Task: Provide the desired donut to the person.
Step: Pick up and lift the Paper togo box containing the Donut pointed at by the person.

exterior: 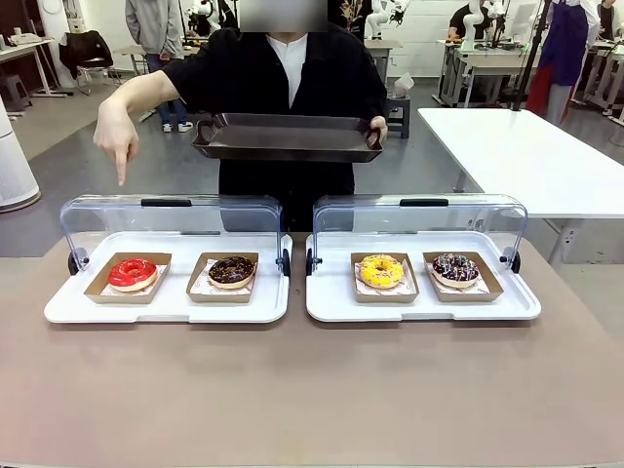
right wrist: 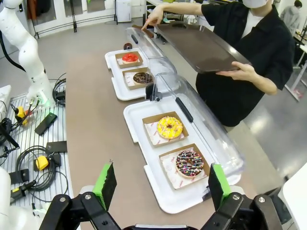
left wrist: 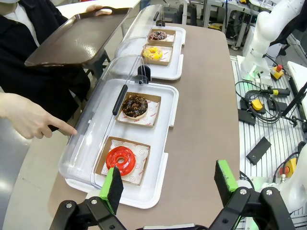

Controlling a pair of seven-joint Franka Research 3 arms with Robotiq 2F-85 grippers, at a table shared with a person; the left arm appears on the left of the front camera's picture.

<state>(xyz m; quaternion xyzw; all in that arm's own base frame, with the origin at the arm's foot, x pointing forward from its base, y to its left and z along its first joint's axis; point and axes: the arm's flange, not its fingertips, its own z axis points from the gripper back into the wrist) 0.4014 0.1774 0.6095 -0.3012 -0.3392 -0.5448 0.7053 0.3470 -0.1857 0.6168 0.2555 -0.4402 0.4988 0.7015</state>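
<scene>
Front view: the left red donut (exterior: 133, 274) is pointed at by the person's hand (exterior: 117, 132); left gripper (left wrist: 170, 181) and right gripper (right wrist: 162, 183) are held wide, empty.

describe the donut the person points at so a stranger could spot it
On the table, take the white tray on the robot's left. Of its two boxed donuts, it is the outer one, nearest the person's pointing hand. It is the red donut; its neighbour, the chocolate donut, is dark brown.
</scene>
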